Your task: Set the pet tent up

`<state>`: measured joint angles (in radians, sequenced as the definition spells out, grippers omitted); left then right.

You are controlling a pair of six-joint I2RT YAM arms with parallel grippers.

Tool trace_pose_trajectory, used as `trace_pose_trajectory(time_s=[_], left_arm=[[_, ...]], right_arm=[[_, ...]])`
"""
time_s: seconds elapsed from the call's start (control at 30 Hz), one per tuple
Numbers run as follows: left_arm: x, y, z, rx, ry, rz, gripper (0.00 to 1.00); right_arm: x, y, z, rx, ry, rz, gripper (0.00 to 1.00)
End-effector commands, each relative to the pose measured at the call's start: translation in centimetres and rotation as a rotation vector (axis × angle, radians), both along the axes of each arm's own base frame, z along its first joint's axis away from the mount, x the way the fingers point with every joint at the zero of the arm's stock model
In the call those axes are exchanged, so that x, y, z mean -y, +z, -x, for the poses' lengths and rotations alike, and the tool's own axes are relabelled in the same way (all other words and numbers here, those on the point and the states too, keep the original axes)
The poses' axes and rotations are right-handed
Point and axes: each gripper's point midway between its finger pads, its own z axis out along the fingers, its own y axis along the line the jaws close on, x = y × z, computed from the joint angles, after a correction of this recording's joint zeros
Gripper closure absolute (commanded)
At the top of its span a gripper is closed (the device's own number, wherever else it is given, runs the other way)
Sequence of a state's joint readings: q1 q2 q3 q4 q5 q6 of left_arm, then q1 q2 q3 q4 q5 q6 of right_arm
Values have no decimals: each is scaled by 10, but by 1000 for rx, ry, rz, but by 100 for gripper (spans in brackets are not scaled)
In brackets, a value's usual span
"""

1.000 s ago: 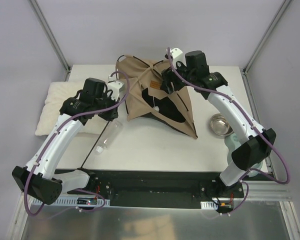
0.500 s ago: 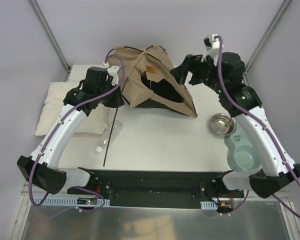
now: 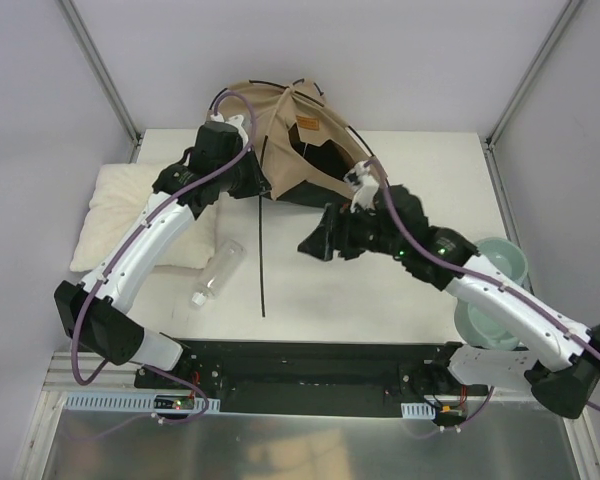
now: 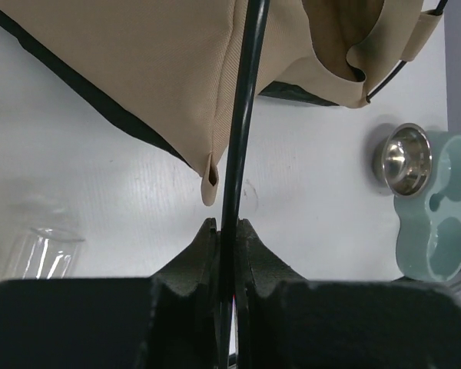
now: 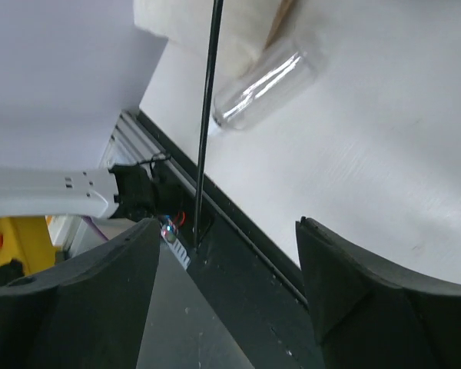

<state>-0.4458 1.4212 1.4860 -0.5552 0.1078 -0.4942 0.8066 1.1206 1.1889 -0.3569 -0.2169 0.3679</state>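
White tabletop (image 3: pixel 330 292) between grey walls (image 3: pixel 410 60); left fingers (image 4: pixel 202 257) clamped on black pole (image 4: pixel 243 115), right fingers (image 5: pixel 84 292) apart.

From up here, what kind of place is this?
Probably a robot test bench: left arm and right arm bolted to a white table, plain panels on metal framing around it, pet props like a tan tent and teal feeder.

Pillow (image 3: pixel 110 205) L, clear bottle (image 3: pixel 216 272) nr it, teal feeder (image 4: pixel 426 204) R.
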Motion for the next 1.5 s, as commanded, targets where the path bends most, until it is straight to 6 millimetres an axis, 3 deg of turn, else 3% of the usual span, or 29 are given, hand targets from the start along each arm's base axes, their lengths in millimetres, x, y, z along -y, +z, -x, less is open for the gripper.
trace_pose_trajectory(time_s=[0.0, 0.1, 0.27, 0.47, 0.67, 0.8, 0.9, 0.93, 1.1, 1.17, 1.3, 1.47], left_arm=[[7, 38, -27, 95, 138, 107, 100], [6, 38, -31, 97, 180, 108, 100], [8, 38, -33, 101, 202, 107, 100], [9, 39, -30, 98, 203, 116, 100], [10, 38, -28, 96, 191, 117, 100], [11, 38, -26, 94, 172, 118, 100], [14, 36, -23, 89, 147, 122, 100], [15, 36, -22, 87, 138, 124, 97], [16, 40, -12, 117, 85, 123, 53], [10, 44, -6, 158, 65, 100, 42], [-8, 45, 6, 248, 58, 43, 33], [-37, 41, 22, 370, 113, 5, 29]], right_arm=[[-37, -4, 14, 10, 35, -56, 26], [-55, -24, 14, 14, 38, -4, 31], [-82, -39, 17, 33, 78, 30, 40], [-91, -54, 11, 21, 56, 71, 52], [-102, -65, 14, -15, 78, 81, 74], [-108, -67, 17, -42, 95, 64, 80], [-109, -68, 19, -57, 98, 60, 94], [-109, -67, 19, -58, 98, 55, 100], [-101, -56, 16, -45, 41, 4, 100], [-96, -46, 14, -26, 8, -42, 100], [-86, -24, 12, -6, -37, -106, 100], [-81, 7, 14, -29, -65, -172, 100]])
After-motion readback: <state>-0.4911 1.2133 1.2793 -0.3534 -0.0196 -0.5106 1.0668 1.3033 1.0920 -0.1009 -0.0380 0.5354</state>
